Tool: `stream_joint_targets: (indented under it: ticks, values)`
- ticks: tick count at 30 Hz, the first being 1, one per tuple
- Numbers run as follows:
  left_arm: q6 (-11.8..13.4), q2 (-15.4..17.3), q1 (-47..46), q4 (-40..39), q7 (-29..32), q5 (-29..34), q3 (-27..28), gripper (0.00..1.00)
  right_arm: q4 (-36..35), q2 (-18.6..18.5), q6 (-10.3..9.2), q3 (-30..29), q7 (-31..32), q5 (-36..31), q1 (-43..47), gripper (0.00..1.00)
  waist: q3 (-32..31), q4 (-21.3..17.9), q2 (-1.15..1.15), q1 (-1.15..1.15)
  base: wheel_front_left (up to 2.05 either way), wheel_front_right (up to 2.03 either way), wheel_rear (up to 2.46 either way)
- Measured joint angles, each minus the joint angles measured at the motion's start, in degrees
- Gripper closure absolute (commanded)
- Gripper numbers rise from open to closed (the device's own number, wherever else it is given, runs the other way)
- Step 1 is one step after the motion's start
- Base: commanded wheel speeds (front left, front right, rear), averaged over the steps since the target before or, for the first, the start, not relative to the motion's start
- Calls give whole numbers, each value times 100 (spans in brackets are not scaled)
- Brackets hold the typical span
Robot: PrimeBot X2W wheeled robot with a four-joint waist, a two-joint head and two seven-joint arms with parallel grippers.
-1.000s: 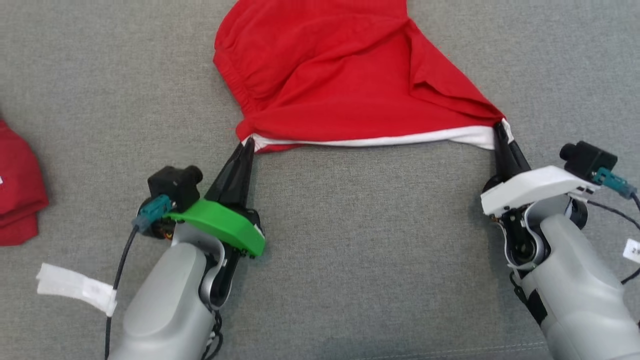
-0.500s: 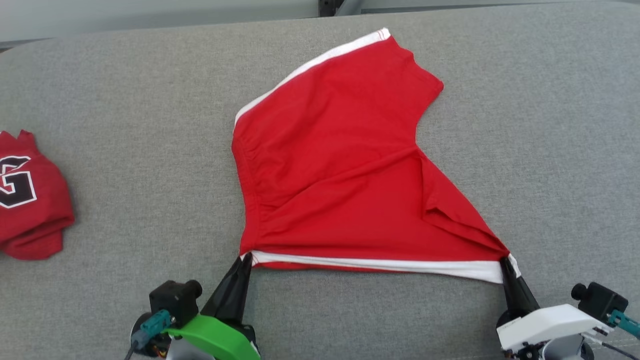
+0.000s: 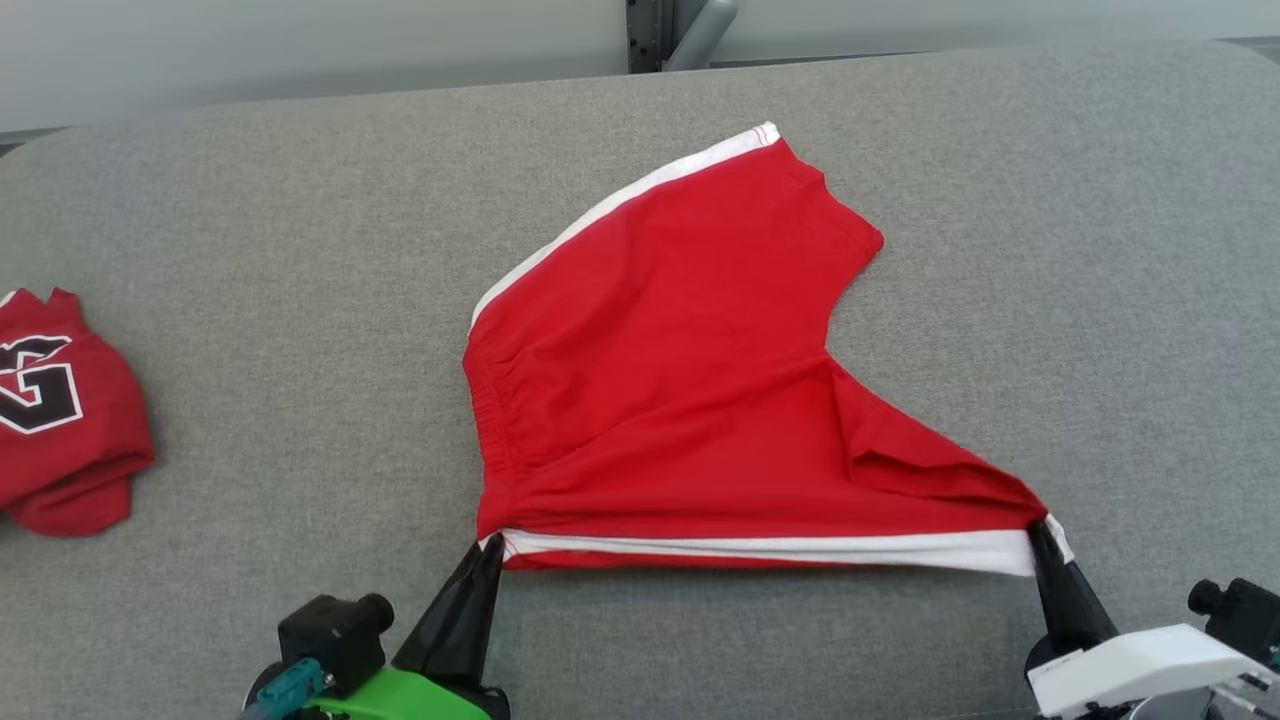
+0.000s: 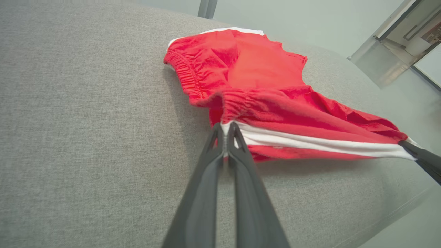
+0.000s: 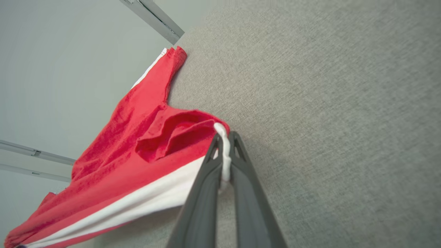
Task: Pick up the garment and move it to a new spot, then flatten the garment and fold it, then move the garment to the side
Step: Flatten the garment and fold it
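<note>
Head view, far left: a crumpled red cloth (image 3: pixel 60 420) with a black-and-white letter on it lies on the grey fabric-covered counter (image 3: pixel 250 300), well apart from everything else.

Next along, the left pincer (image 3: pixel 490 548) rises from a green cover (image 3: pixel 400 695) at the bottom edge. Its two dark fingers are pressed together on the near left corner of the garment (image 3: pixel 670 380), just where the gathered waistband (image 3: pixel 490 410) meets the white band (image 3: pixel 780 548). The left wrist view shows the same pinch up close, with white cloth nipped between the tips and a shadow under the raised near edge.

The garment, a pair of red shorts, sits in the middle of the counter. Its waistband faces left, and its far leg (image 3: pixel 760 230) lies flat, angled toward the counter's far edge, with a second white stripe down its left side. The white band along the near edge runs almost straight and taut from one pincer to the other. The near leg is drawn out to the right into a point, with a soft fold in the red cloth just before the tip.

At the right, the right pincer (image 3: pixel 1040 535) comes up from a white cover (image 3: pixel 1140 665), clamped shut on the hem corner of that near leg. In the right wrist view a sliver of white cloth is squeezed between the fingertips.
</note>
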Motion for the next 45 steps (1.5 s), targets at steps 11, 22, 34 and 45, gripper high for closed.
stream_joint_targets:
  ticks: [11,22,34,45]
  values:
    - [41,-26,-1004,-222,-66,258,178,100,-760,-13,-2,19,272,-465,-1377,100,443,0,0,0,0,0,0]
    - [-376,-582,-2615,790,-383,316,73,100,404,-536,-4,-65,498,-1001,-3711,100,1063,408,0,0,0,0,0]
    - [-925,-1243,-3779,2543,-767,99,-192,100,2671,-849,-4,102,455,-1358,-5514,100,1567,1150,0,0,0,0,0]
    - [-1174,-1415,-4332,3627,-1215,-282,-476,0,4121,-945,-4,468,-76,-1339,-6269,64,1759,1425,0,0,0,0,0]
